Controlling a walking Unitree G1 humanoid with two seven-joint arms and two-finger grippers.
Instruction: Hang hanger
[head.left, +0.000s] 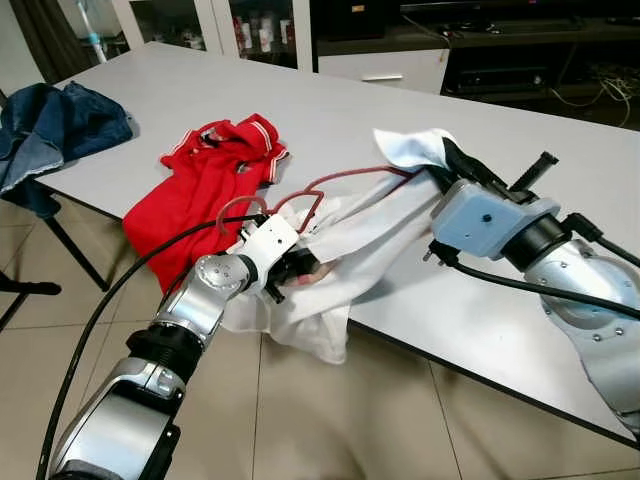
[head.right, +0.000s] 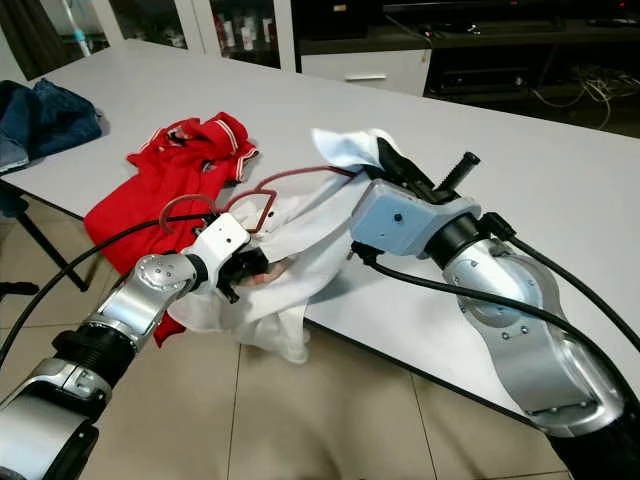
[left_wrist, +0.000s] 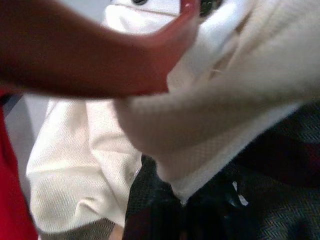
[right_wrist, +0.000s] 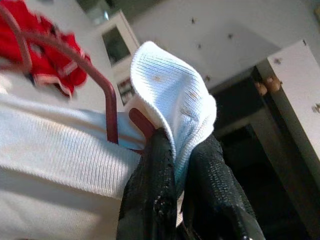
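Two hands work on one white garment (head.left: 345, 250) that hangs over the tabletop (head.left: 400, 100) edge, beside a red polo shirt (head.left: 205, 180). From the head views, the left hand (head.left: 290, 268) is closed on the cloth near the dark red wire hanger (head.left: 330, 185), probably to keep it steady. The left wrist view shows the hanger bar against white fabric. In the right wrist view, the right hand (right_wrist: 175, 200) pinches the white collar together with the hanger end, so the garment stays on.

left gripper (head.left: 296, 268) held white shirt (head.left: 350, 250) | right gripper (head.left: 452, 160) pinched shirt | red hanger (head.left: 318, 190) in shirt
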